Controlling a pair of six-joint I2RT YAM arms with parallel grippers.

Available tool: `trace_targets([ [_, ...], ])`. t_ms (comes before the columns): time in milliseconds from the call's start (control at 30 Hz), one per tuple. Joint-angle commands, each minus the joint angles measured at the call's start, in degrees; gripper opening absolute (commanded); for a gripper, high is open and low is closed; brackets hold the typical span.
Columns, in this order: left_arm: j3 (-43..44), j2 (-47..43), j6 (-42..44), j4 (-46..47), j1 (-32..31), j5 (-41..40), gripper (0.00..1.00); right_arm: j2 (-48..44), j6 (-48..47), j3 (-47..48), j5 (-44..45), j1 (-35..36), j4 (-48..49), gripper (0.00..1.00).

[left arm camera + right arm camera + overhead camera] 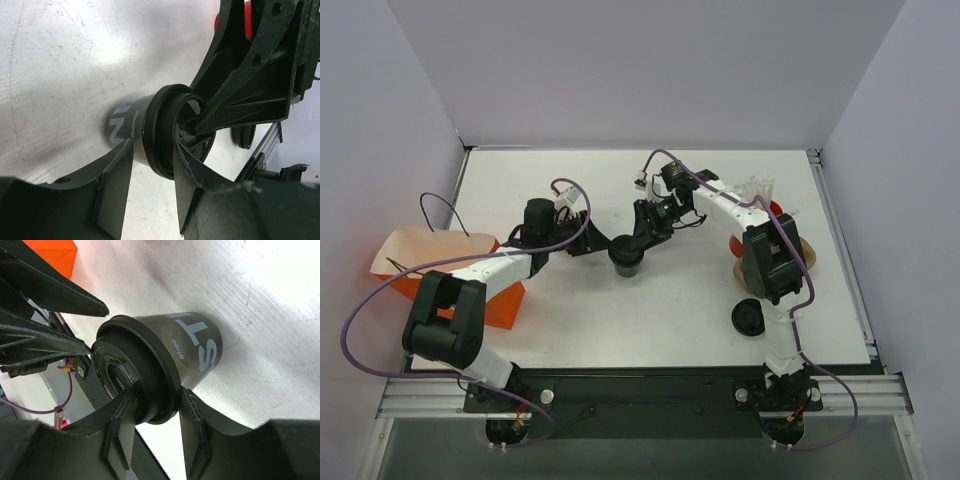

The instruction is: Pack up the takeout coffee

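The takeout coffee point(626, 258) stands upright at the middle of the counter point(670, 310). The right pincer point(156, 397), part open, clamps its lid rim. The left pincer point(152, 150) brackets the cup, grip unclear. This looks like the grasping step; next comes an opening of the right pincer.

on a white table point(650, 330), the takeout coffee point(627, 260) is found upright near the middle. a loose black lid point(748, 318) is laid flat front right. an orange bag point(505, 305) is noted at its left edge.
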Motion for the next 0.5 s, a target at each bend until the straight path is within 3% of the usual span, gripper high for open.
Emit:
trace_targets([
  [0, -0.82, -2.09, -0.78, 1.03, 2.05, 0.73, 0.47, 1.52, -1.6, -1.2, 3.6, -0.06, -3.21, 0.26],
  [467, -1.26, 2.39, -1.4, 3.76, 1.53, 3.38, 0.47, 1.43, -1.24, -0.94, 3.34, -0.06, -3.21, 0.26],
])
